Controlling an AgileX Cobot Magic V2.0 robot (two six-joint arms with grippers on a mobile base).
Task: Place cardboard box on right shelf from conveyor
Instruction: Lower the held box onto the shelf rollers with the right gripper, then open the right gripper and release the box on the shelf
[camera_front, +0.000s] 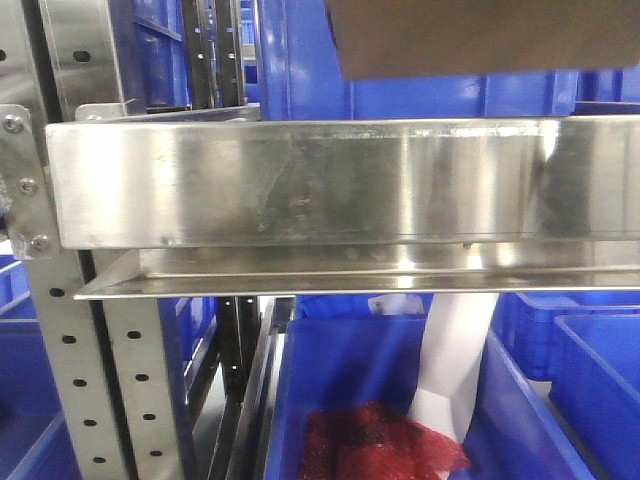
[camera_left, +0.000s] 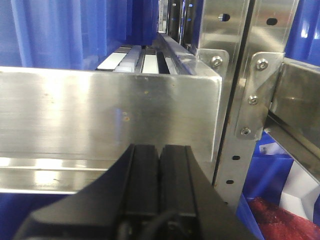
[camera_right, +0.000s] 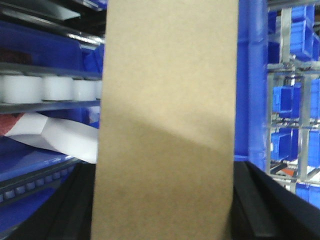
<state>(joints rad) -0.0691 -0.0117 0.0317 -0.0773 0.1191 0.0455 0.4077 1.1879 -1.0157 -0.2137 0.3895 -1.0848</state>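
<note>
The cardboard box (camera_right: 167, 125) is a plain tan carton that fills the middle of the right wrist view. My right gripper (camera_right: 164, 200) is shut on it, one black finger on each narrow side. In the front view the box's lower part (camera_front: 480, 35) hangs at the top right, just above the right shelf (camera_front: 330, 185), a shiny steel rack level with a broad smudged front rail. My left gripper (camera_left: 160, 155) is shut with nothing in it, close in front of a neighbouring steel rail (camera_left: 100, 115). The conveyor is out of view.
Perforated grey uprights (camera_front: 60, 330) (camera_left: 235, 125) carry the rack. Blue plastic bins (camera_front: 390, 400) stand under and behind the shelf; one holds a red mesh bundle (camera_front: 380, 445) and white paper (camera_front: 455, 360). White rollers (camera_right: 45, 87) run along a shelf level on the left.
</note>
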